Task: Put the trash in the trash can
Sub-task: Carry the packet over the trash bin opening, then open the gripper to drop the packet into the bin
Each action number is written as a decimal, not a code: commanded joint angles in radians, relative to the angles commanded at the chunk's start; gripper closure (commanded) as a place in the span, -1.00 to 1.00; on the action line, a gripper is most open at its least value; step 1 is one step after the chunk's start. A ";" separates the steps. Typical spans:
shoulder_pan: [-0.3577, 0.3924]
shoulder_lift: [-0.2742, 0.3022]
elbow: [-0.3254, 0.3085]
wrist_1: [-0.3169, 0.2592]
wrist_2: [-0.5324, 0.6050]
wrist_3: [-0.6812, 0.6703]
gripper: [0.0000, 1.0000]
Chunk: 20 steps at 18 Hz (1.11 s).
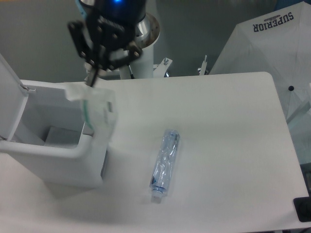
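My gripper [91, 77] is high at the upper left, above the right rim of the trash can [58, 160], and is shut on the top edge of a flat clear plastic packet [97, 111] with a green mark. The packet hangs down over the can's right wall. The can is a boxy white bin with its lid [8, 104] swung open at the left. A crushed clear bluish bottle [164, 162] with a white cap lies on the white table [228, 145], to the right of the can.
The arm's white base column [138, 53] stands behind the table's far edge. A white canopy [272, 43] with dark lettering is at the upper right. A small dark object [303, 209] sits at the table's lower right corner.
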 joint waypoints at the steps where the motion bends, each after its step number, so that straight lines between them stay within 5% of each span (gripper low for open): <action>1: -0.012 0.000 0.000 0.003 -0.028 -0.012 1.00; 7: -0.051 0.006 -0.008 0.003 -0.056 -0.040 1.00; 12: -0.052 0.005 -0.077 0.021 -0.056 -0.025 0.75; 14: -0.052 0.005 -0.113 0.064 -0.056 -0.023 0.43; 16: -0.052 0.005 -0.144 0.104 -0.051 -0.023 -0.49; 17: -0.052 0.003 -0.153 0.120 -0.046 -0.023 -0.80; 18: -0.052 0.003 -0.161 0.130 -0.046 -0.023 -0.99; 20: -0.052 0.000 -0.163 0.137 -0.046 -0.023 -1.00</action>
